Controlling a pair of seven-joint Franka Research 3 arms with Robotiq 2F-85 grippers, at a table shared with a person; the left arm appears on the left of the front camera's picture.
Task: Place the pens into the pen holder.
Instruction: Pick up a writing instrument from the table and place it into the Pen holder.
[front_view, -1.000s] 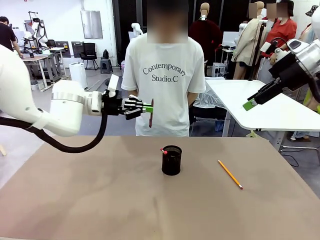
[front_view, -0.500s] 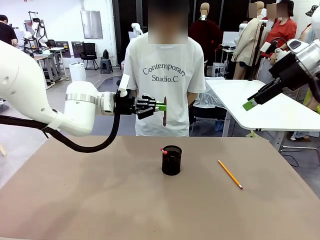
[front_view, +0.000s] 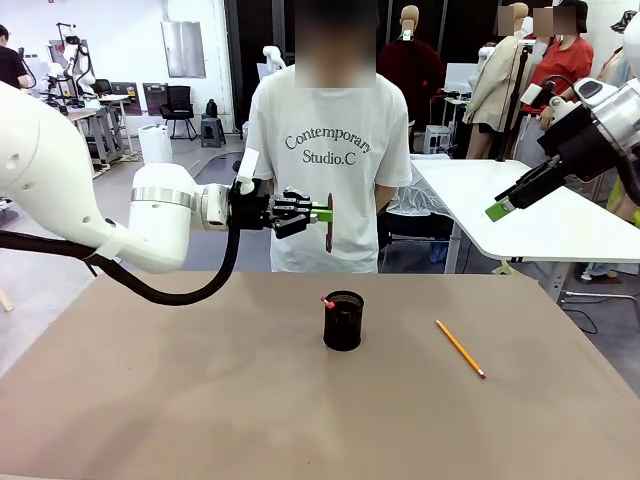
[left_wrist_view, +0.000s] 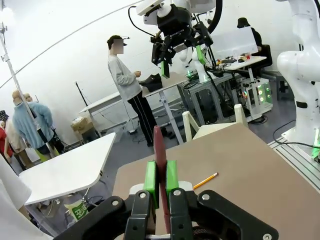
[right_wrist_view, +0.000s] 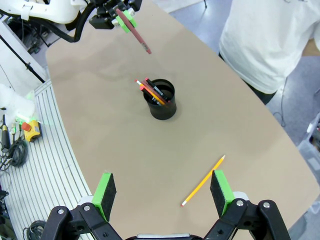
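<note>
Left pincer with pencil, nearer pen holder

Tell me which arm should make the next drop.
Left: the left end effector is shut on the reddish-brown pencil, raised near the pen holder. The right end effector is open and empty.

Bright, even indoor light; all three views sharp.
Soft, faint shadow pools on the matte brown tabletop around the small black mesh cylinder cup, centre of the front view. Both wrist views bow straight lines toward their edges. White wall, upper left of the left wrist view, runs near blown-out.
</note>
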